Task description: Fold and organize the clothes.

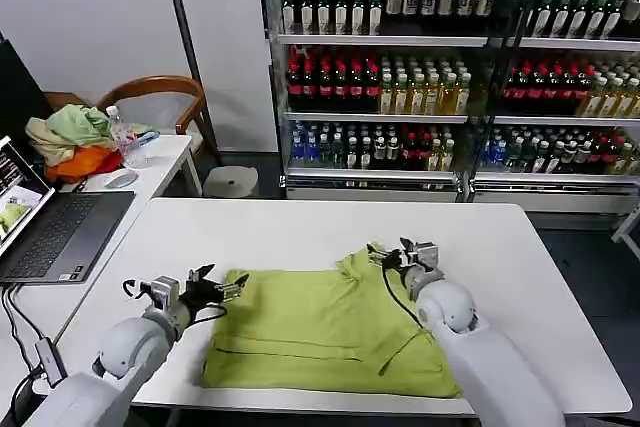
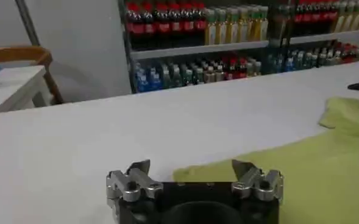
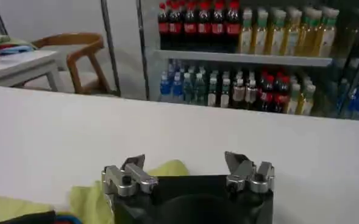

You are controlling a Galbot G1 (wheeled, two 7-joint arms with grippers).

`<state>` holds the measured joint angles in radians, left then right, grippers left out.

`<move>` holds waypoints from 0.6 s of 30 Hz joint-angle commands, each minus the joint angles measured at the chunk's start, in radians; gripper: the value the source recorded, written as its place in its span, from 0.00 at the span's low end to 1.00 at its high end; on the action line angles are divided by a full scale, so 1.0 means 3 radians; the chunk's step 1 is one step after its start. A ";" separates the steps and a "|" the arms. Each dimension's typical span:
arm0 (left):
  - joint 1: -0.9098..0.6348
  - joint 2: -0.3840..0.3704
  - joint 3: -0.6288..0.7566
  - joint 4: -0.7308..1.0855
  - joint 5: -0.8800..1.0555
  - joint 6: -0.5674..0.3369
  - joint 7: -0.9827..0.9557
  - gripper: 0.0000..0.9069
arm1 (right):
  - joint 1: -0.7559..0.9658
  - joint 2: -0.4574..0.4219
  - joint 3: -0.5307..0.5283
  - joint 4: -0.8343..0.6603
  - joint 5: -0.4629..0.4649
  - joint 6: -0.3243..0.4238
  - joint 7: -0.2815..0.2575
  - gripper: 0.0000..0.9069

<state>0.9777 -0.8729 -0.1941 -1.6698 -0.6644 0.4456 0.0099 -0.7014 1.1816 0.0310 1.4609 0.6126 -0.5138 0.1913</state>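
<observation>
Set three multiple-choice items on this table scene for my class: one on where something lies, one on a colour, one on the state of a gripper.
1. Where is the T-shirt?
A. on the chair
B. on the white table
C. on the laptop

2. What colour is the T-shirt?
A. lime yellow-green
B. red
C. navy blue

3. How are the left gripper fingers?
A. shut on the shirt
B. shut on a bottle
C. open

Answers:
1 B, the shirt lies spread on the white table before the robot.
2 A, the cloth is lime yellow-green in the head view.
3 C, the left wrist view shows its fingers apart at the shirt's edge. The right gripper is open too, at the far corner.
</observation>
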 commanded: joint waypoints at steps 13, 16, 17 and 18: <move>-0.0230 -0.0057 0.0130 0.0418 -0.0083 0.0030 0.0081 0.37 | 0.0187 0.0202 -0.0101 -0.0352 0.0007 -0.0045 0.0011 0.29; -0.0226 -0.0059 0.0134 0.0440 -0.0085 0.0023 0.0108 0.04 | 0.0172 0.0196 -0.0099 -0.0341 0.0019 -0.0058 0.0005 0.00; -0.0215 -0.0060 0.0135 0.0440 -0.0088 0.0024 0.0102 0.04 | 0.0169 0.0194 -0.0095 -0.0332 0.0031 -0.0061 0.0007 0.00; -0.0210 -0.0060 0.0135 0.0439 -0.0089 0.0024 0.0107 0.04 | 0.0166 0.0192 -0.0090 -0.0327 0.0036 -0.0062 0.0009 0.00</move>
<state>0.9231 -0.8896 -0.1610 -1.5609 -0.6867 0.4510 0.0352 -0.6618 1.2297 0.0073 1.3805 0.6192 -0.5293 0.1928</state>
